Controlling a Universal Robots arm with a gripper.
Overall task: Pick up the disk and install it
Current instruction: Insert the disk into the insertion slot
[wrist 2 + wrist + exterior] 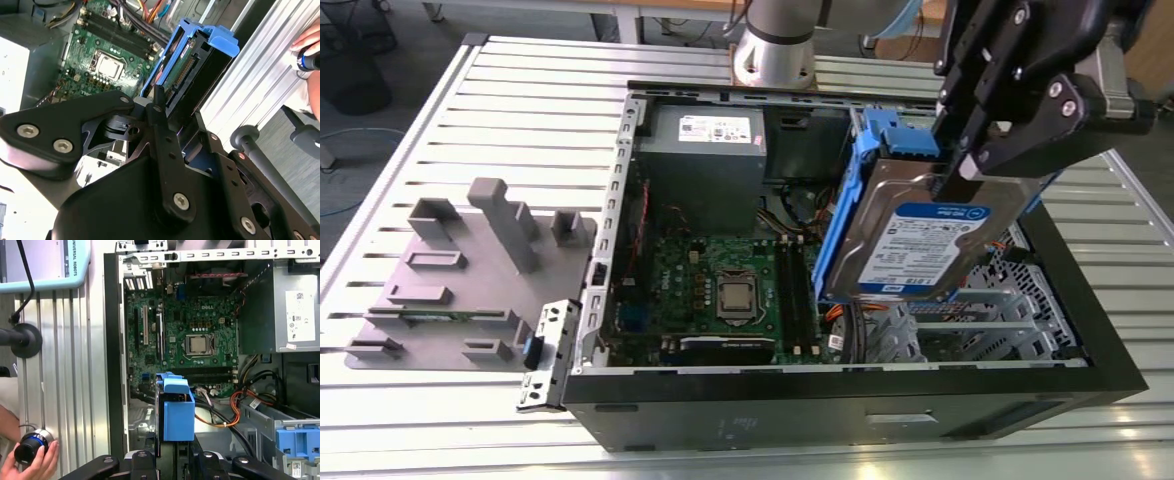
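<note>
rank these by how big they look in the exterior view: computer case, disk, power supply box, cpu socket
1. computer case, clearly largest.
2. disk, held up nearer the camera.
3. power supply box.
4. cpu socket, smallest.

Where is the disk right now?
In the exterior view the gripper holds the disk tilted over the open computer case, on that view's right, next to the circuit board.

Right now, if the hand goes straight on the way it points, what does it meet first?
The hand grips the disk, which leads it downward. Probably the disk's lower edge would meet the silver drive cage inside the open computer case first; depth is unclear.
</note>
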